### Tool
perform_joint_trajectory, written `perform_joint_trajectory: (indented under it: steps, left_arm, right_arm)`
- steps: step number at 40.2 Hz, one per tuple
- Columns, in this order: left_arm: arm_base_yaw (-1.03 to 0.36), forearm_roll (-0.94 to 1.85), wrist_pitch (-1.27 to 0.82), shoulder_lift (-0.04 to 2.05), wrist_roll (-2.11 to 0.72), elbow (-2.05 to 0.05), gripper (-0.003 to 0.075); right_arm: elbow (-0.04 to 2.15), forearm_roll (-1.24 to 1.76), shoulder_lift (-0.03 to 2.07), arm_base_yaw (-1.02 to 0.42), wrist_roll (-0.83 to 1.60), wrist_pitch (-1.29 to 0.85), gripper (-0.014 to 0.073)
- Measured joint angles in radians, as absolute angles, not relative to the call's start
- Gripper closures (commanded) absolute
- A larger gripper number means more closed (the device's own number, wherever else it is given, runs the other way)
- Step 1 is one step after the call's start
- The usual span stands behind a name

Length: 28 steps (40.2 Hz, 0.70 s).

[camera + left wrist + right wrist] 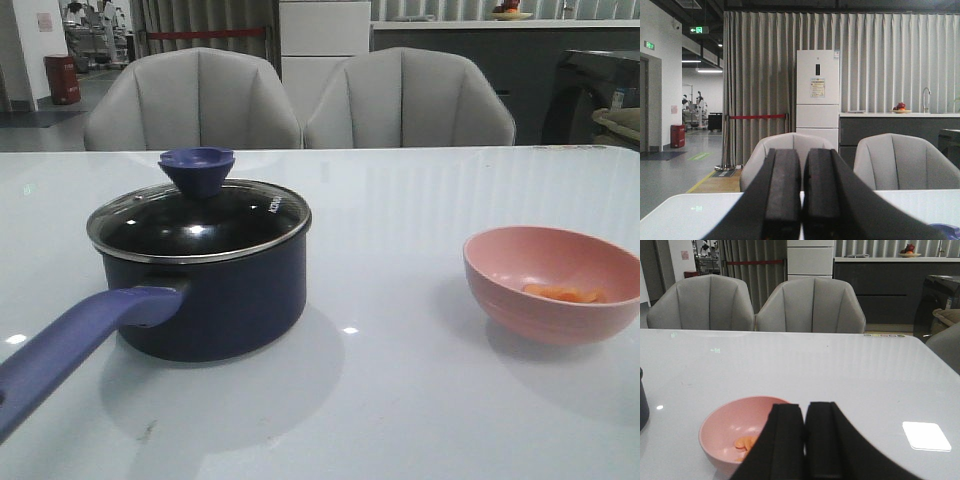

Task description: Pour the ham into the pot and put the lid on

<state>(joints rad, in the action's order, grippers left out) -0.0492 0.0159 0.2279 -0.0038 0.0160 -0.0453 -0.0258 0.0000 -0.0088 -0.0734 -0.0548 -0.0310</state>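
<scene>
The dark navy pot (215, 290) stands on the left of the white table, its purple-blue handle (70, 345) pointing toward the near left corner. The glass lid (200, 215) with its purple-blue knob (197, 168) sits on the pot. On the right a pink bowl (553, 285) (735, 435) holds a few orange ham (565, 293) (746, 443) chunks. My right gripper (804, 410) is shut and empty, hanging just in front of the bowl. My left gripper (801, 155) is shut and empty, raised level; a purple-blue sliver (946, 231) shows at one corner. Neither gripper appears in the front view.
Two grey padded chairs (195, 100) (410, 100) stand behind the table's far edge (400, 150). A bright light reflection (926, 436) lies on the tabletop near the right gripper. Curtains, a white fridge (817, 95) and a dark counter fill the background.
</scene>
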Motion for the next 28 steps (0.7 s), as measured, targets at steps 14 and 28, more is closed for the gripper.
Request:
perform_joint_trajectory:
  steps: [14,28]
  left_arm:
    - [-0.049,0.018,-0.197,0.275,0.016,-0.416,0.0607]
    - [-0.049,0.029,-0.272,0.45,0.016,-0.442,0.0601]
  right_arm:
    - [-0.026,0.0,-0.009,-0.073,-0.055,-0.031,0.0442]
    - [-0.026,0.0,-0.009,-0.073,-0.055,-0.031,0.0442]
